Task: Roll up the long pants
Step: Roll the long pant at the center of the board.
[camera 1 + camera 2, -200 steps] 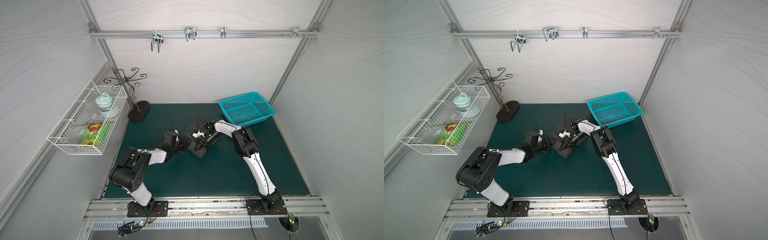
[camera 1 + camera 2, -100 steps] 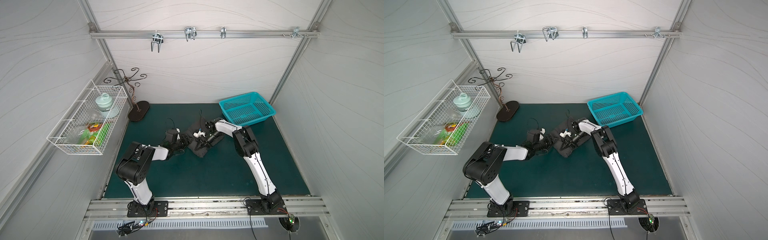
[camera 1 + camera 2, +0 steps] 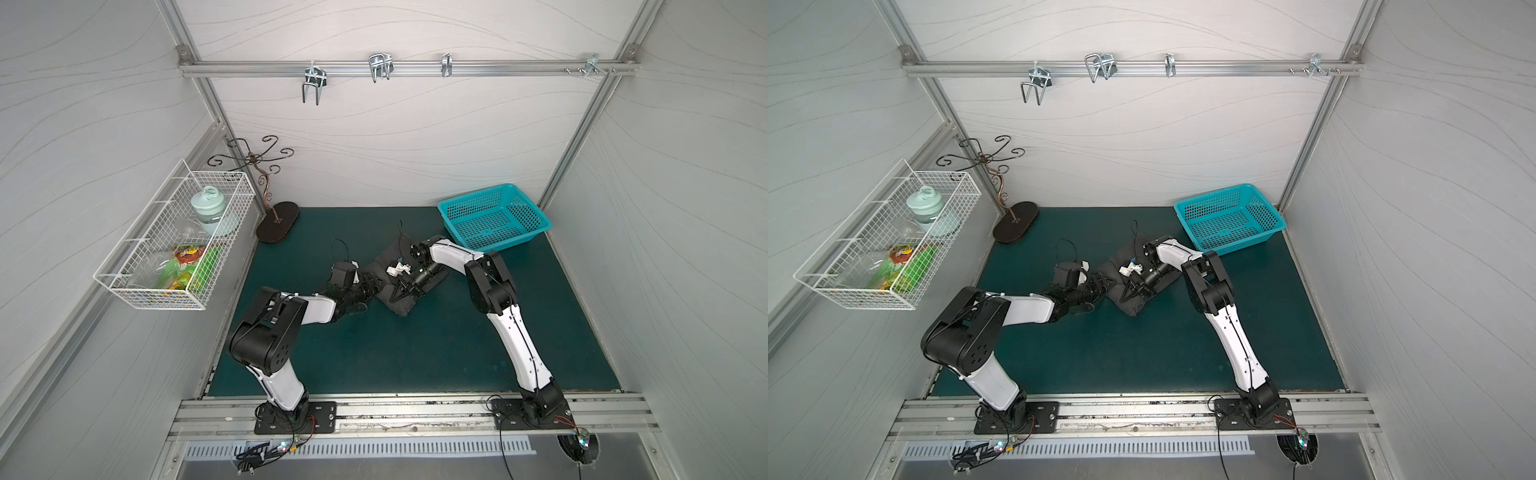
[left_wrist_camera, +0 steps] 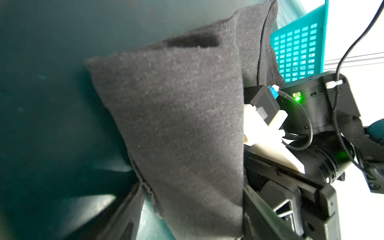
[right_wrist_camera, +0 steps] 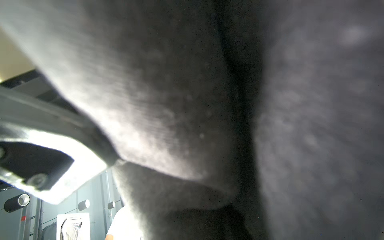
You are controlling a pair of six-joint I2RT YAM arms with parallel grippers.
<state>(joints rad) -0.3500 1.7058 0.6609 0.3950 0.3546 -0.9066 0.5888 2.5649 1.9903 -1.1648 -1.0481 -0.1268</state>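
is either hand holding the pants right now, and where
Right hand looks closed on the near end of the bundled pants. The left hand sits open at their side edge.

The long pants (image 3: 400,305) are a plain dark charcoal grey with no print, matte and faintly fuzzy in the left wrist view (image 4: 176,124), lying on a deep teal-green table mat (image 3: 415,353), and the plastic basket (image 3: 494,218) is bright turquoise with a grid of small holes. Both arms are white with black joints, the left gripper (image 3: 374,284) and right gripper (image 3: 397,296) black. The wire basket (image 3: 174,249) on the wall is white and holds a pale mint jar (image 3: 209,208) and green and red-orange packets (image 3: 189,268); the scrolled stand (image 3: 276,222) is dark brown, and the walls are pale grey with thin wavy lines
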